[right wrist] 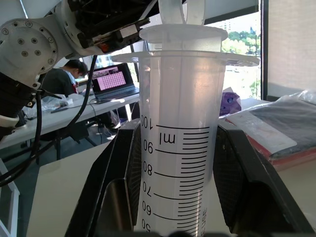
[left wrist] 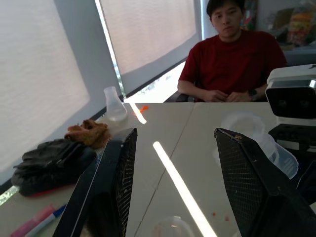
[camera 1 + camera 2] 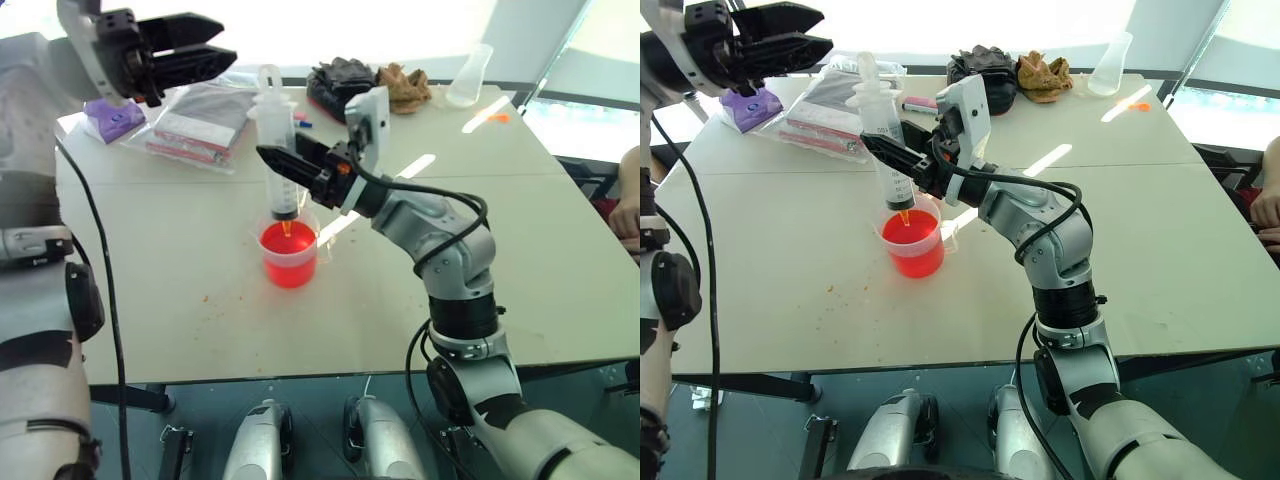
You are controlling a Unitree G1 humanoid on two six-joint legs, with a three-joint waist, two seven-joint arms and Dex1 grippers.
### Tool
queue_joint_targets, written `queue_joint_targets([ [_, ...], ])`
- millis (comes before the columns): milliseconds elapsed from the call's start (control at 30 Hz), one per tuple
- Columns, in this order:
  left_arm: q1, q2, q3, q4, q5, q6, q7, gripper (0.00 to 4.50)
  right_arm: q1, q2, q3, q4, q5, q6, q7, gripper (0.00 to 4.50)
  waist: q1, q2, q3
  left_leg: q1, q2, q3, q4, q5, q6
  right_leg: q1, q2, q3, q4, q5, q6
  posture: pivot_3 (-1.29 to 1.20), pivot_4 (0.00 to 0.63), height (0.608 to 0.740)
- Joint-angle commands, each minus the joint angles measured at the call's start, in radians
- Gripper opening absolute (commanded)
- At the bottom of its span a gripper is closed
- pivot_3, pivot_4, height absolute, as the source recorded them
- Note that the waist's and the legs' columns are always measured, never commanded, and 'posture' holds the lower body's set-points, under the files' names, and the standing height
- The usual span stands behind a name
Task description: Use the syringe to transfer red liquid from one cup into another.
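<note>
- The right gripper (image 3: pixel 272 158) was clenched on the syringe (image 3: pixel 277 150), holding it upright by its clear barrel.
- The syringe's small orange tip hung just above the red liquid (image 3: pixel 287 243) in a clear plastic cup (image 3: pixel 289 262), which stood on the pale table (image 3: pixel 180 290).
- The right wrist view added detail to this: black graduation marks up the barrel, and a black finger (image 1: pixel 123 177) on each side of it.
- The left gripper (image 3: pixel 195 50) was raised well above and to the left of the cup, holding nothing; the left wrist view showed its two fingers (image 2: pixel 111 182) spread apart.
- Beyond the cup, at the table's far edge, lay a clear bag of packets (image 3: pixel 200 125), a purple object (image 3: pixel 113 118), black gloves (image 3: pixel 340 82) and a brown cloth (image 3: pixel 405 85).
- A clear conical flask (image 3: pixel 470 78) stood at the far right corner.
- The left wrist view showed a person in a red shirt (image 2: pixel 234 54) seated past the table.
</note>
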Motion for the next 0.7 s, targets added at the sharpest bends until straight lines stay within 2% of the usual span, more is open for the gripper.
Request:
queue_joint_targets([
  [33,0.008,-0.003,0.016,-0.086,-0.027,0.015,0.015,2.58,-0.022,0.007,0.005,-0.011,0.002,-0.035,0.007,1.46,0.001,0.0,0.0,0.0,0.0,0.0,0.0,0.0,0.0,0.0,0.0,0.0,0.0,0.0,0.0,0.0,0.15,0.74],
  [467,0.051,-0.07,-0.039,-0.1,0.019,-0.044,0.024,2.58,-0.019,0.011,0.019,0.007,-0.014,-0.067,-0.001,1.46,-0.004,0.0,0.0,0.0,0.0,0.0,0.0,0.0,0.0,0.0,0.0,0.0,0.001,0.0,0.0,0.0,0.15,0.74],
  [700,0.064,-0.085,-0.076,-0.087,0.069,-0.104,0.025,2.58,0.027,-0.011,0.087,-0.007,-0.085,-0.132,0.031,1.46,-0.002,0.0,0.0,0.0,0.0,0.0,0.0,0.0,0.0,0.0,0.0,0.0,0.0,0.0,0.0,0.0,0.15,0.74],
])
